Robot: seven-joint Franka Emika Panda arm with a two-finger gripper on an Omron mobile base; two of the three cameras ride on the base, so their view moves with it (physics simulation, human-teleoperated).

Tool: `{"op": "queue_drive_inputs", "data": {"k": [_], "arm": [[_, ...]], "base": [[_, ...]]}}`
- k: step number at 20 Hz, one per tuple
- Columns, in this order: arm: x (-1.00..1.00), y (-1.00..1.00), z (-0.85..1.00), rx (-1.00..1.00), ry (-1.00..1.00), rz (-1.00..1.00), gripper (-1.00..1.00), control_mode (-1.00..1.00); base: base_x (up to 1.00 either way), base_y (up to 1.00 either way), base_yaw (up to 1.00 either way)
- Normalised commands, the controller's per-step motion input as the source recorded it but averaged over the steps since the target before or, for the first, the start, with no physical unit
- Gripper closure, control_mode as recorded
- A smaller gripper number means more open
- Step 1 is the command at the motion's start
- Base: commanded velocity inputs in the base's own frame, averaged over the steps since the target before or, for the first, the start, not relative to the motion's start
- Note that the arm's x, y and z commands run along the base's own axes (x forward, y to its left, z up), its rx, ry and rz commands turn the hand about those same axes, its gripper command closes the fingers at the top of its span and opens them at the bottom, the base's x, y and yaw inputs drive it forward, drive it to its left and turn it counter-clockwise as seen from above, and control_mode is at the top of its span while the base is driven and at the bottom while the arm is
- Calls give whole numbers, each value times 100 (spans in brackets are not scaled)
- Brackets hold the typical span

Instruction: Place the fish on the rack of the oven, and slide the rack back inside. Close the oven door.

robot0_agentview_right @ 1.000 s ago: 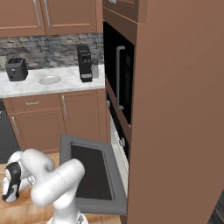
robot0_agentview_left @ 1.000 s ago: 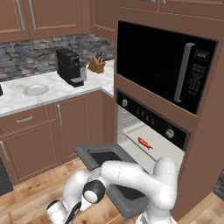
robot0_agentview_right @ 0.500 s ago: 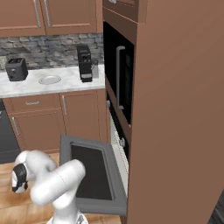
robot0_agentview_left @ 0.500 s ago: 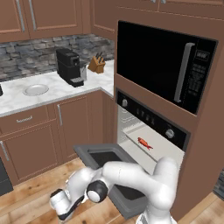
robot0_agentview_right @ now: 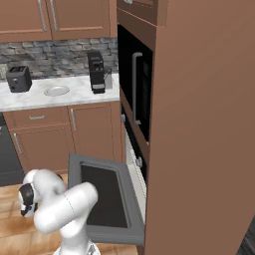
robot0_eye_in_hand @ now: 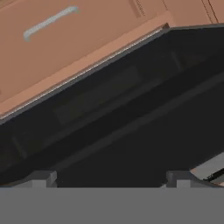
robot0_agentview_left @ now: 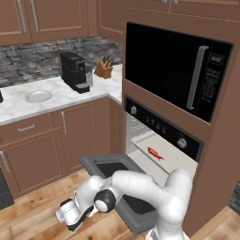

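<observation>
Fish (robot0_agentview_left: 155,153), small and red-orange, lies on the light-grey rack (robot0_agentview_left: 161,157) inside the oven (robot0_agentview_left: 159,140) in the left base view, near the rack's middle and back from its front edge. The oven door (robot0_agentview_left: 123,187) hangs dropped open below it, its grey frame reaching out over the wood floor (robot0_agentview_left: 33,208); the white arm crosses over the door's near side. The gripper (robot0_agentview_left: 64,216) sits out past the door's left front corner and well above the floor, with bare planks between it and the base cabinets (robot0_agentview_left: 47,140). Above the oven is the black microwave (robot0_agentview_left: 176,65). On the marble counter (robot0_agentview_left: 18,105) stand a coffee machine (robot0_agentview_left: 75,71), a knife block (robot0_agentview_left: 103,69) and a white plate (robot0_agentview_left: 38,96).

From the right base view the door (robot0_agentview_right: 104,196) shows as a flat slab jutting left from the tall brown cabinet side (robot0_agentview_right: 204,129), its outer edge just beside the arm's elbow. The hand (robot0_agentview_right: 26,199) is left of the door, clear of it, over open floor. A toaster (robot0_agentview_right: 19,78) sits at the counter's left end.

In the hand view the two finger tips (robot0_eye_in_hand: 41,178) stand far apart at the bottom corners, spread wide with nothing between them. Ahead lies a dark slanted surface, with a thin pale edge dividing it from a brown cabinet front carrying a silver drawer handle (robot0_eye_in_hand: 50,21).
</observation>
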Motion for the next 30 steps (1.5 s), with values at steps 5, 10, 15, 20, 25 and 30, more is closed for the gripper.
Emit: {"op": "queue_drive_inputs", "data": {"k": [5,10,15,20,25,30], "arm": [[21,29,-86,0,20,0,-100,-100],[44,17,-97,0,23,0,-100,-100],[52,4,-100,-2,19,0,-100,-100],[20,-32,-100,-22,0,-11,-100,-100],[-14,-97,-45,-36,-28,-33,-100,-100],[-21,-100,52,-29,-17,-34,-100,-100]], "base": [[0,0,0],[0,0,0],[0,0,0],[0,0,0],[0,0,0],[0,0,0]]}}
